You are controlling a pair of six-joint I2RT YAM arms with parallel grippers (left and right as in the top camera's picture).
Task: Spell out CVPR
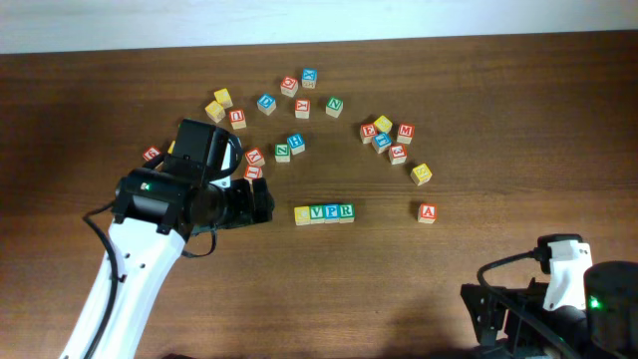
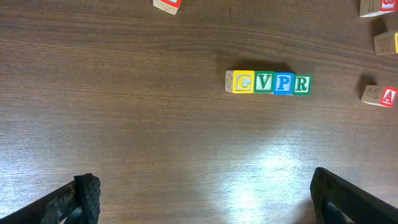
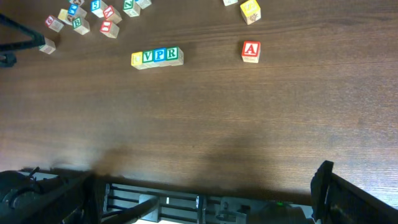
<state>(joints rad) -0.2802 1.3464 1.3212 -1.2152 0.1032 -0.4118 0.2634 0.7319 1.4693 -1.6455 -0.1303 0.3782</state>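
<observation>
Left claw and right claw gape empty. We judge the CVPR row finished; next we only withdraw.

A row of four blocks, yellow first, then V, P, R, lies toward eleven o'clock on the wooden table. A red A block sits apart at its three o'clock. Loose blocks cluster at its ten o'clock. The right gripper, at six o'clock, is spread wide.

Left wrist view: the top edge cuts a red-lettered block, the right edge a corner block and a pale block; overhead, the letter on the yellow block is unreadably small
</observation>
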